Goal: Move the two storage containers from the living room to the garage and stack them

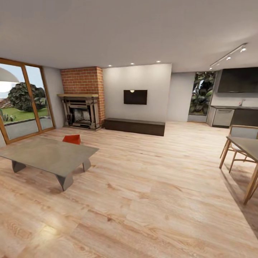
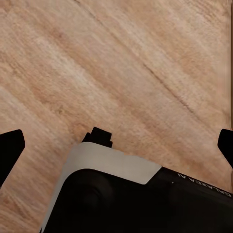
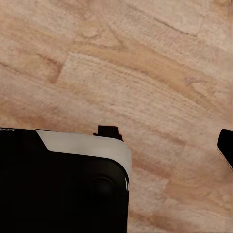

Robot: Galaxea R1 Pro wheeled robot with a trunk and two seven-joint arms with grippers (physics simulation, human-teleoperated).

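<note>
Clearly the step in hand is the approach: one red-orange storage container (image 1: 72, 139) sits on the living-room wood-plank floor (image 1: 143, 186), just beyond the far edge of the grey low coffee table (image 1: 46, 156), between it and the brick fireplace (image 1: 83, 98). Only its top part shows over the tabletop, and I cannot make out a second one. To do this well, I'd judge the base should swing round the table's right end rather than reach across it — then face the bin squarely before lowering an arm.

Both arms hang well apart from the bin. In the left wrist view the left gripper (image 2: 116, 141) has its dark fingertips (image 2: 10, 145) spread wide over bare planks, nothing between them. The right gripper (image 3: 116, 145) shows one fingertip (image 3: 226, 145) at the frame edge — its spread I cannot tell.
</note>
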